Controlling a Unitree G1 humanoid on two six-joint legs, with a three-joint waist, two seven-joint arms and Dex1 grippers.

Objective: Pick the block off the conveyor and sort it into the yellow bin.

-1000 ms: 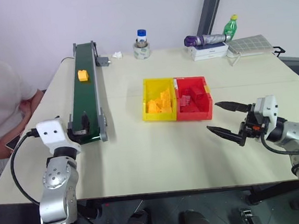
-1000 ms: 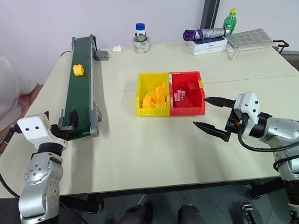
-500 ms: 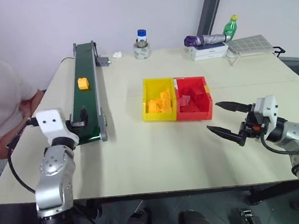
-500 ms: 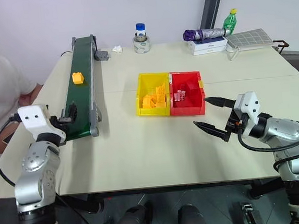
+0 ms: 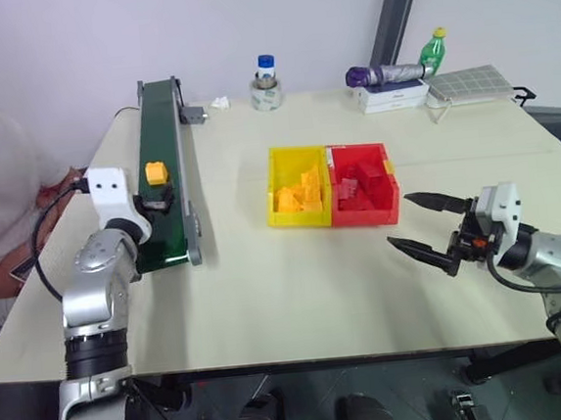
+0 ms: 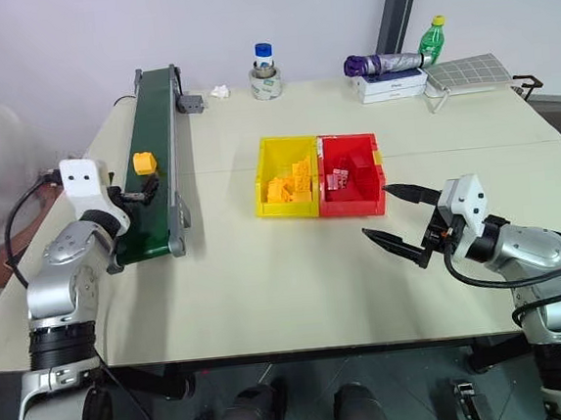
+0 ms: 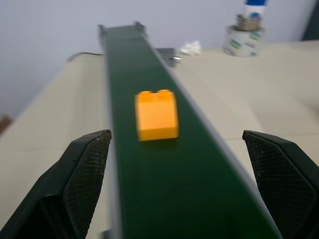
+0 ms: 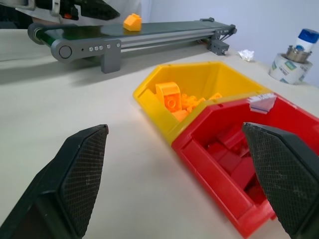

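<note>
- The two head cameras look forward and down from above over the beige rectangular table [image 5: 297, 287], taking in its whole top from some way off.
- The left wrist camera sits low and close over the long dark green conveyor belt [image 7: 164, 164], looking along it.
- The right wrist camera looks low across the tabletop, close to the yellow plastic open-topped bin [image 8: 209, 82], with the belt beyond.
</note>
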